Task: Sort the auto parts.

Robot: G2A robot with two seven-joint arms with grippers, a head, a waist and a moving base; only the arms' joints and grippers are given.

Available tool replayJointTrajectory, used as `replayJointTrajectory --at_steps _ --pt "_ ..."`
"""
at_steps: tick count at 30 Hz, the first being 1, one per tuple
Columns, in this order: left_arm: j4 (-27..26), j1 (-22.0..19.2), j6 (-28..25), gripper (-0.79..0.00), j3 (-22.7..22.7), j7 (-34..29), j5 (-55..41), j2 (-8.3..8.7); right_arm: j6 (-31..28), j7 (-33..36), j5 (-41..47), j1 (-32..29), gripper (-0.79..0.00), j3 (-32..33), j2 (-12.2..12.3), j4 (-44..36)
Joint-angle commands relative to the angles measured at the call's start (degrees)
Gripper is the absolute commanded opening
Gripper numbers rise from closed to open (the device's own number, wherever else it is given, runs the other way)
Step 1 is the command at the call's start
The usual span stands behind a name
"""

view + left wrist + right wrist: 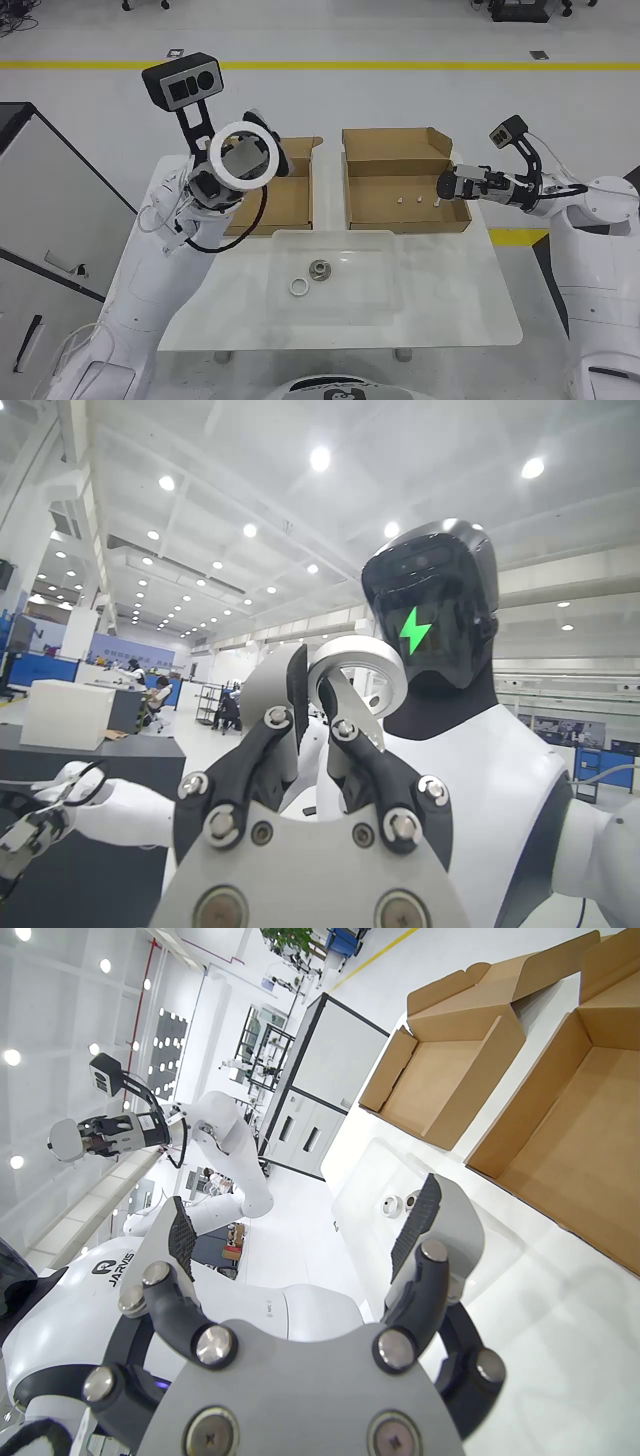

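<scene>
My left gripper (314, 695) is held high above the table's left side, shut on a large silver ring (356, 660). From above, the ring (244, 127) hangs near the left cardboard box (290, 200). A clear tray (380, 300) in the middle of the table holds a small silver ring (298, 287) and a bearing-like part (320, 269). My right gripper (300, 1228) is open and empty. In the top view the right gripper (443, 186) sits at the right wall of the right cardboard box (380, 170), which holds three small white parts (417, 199).
The two open boxes stand side by side behind the tray, their flaps up. A grey cabinet (40, 200) stands left of the table. Bare white table surface (480, 290) lies right of the tray and along the front edge.
</scene>
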Motion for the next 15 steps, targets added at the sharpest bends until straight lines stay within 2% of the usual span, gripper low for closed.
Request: replayJointTrajectory --at_steps 1,8,15 --pt "0.0 -0.1 -0.9 -0.785 0.2 -0.8 -3.3 -0.16 0.0 0.0 0.0 0.0 0.0 0.0 0.0 0.0" --pt "0.8 -0.5 -2.3 -0.785 0.3 -5.1 -11.0 -0.72 0.0 0.0 0.0 0.0 0.0 0.0 0.0 0.0" --pt "1.5 -0.1 -1.5 -0.785 -0.7 -5.8 -7.4 -1.01 0.0 0.0 0.0 0.0 0.0 0.0 0.0 0.0"
